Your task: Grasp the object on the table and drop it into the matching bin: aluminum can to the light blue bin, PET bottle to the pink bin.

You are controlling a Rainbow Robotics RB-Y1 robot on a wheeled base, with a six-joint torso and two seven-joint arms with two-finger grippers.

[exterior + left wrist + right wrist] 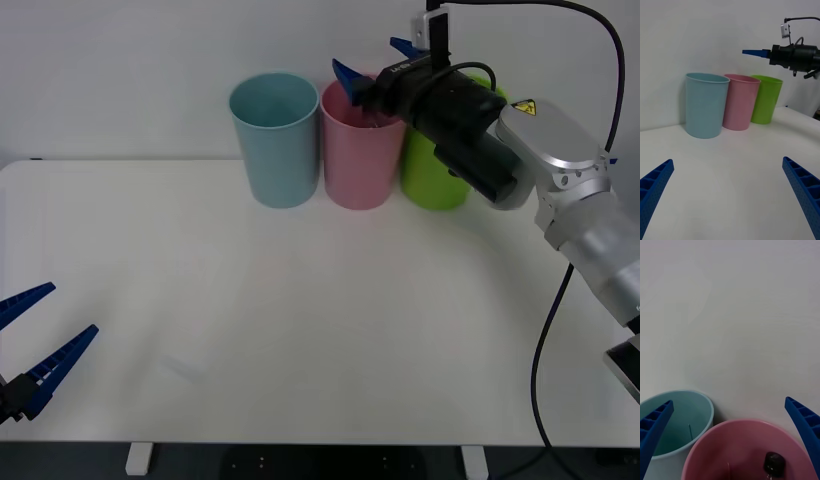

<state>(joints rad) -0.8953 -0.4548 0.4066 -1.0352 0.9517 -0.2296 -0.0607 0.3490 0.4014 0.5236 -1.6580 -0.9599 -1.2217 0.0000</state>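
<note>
The PET bottle [774, 464] lies inside the pink bin [733, 442]; its black cap shows low in the bin in the right wrist view. My right gripper [372, 60] hangs open just above the pink bin's [355, 160] mouth, with nothing between its fingers. The light blue bin [275, 145] stands touching the pink bin on its left. My left gripper [70, 310] rests open high over the table's [300, 300] near left corner, far from the bins.
A lime green bin [432, 180] stands to the right of the pink one, partly behind my right arm. The three bins line the table's far edge against a white wall. A black cable loops from the right arm.
</note>
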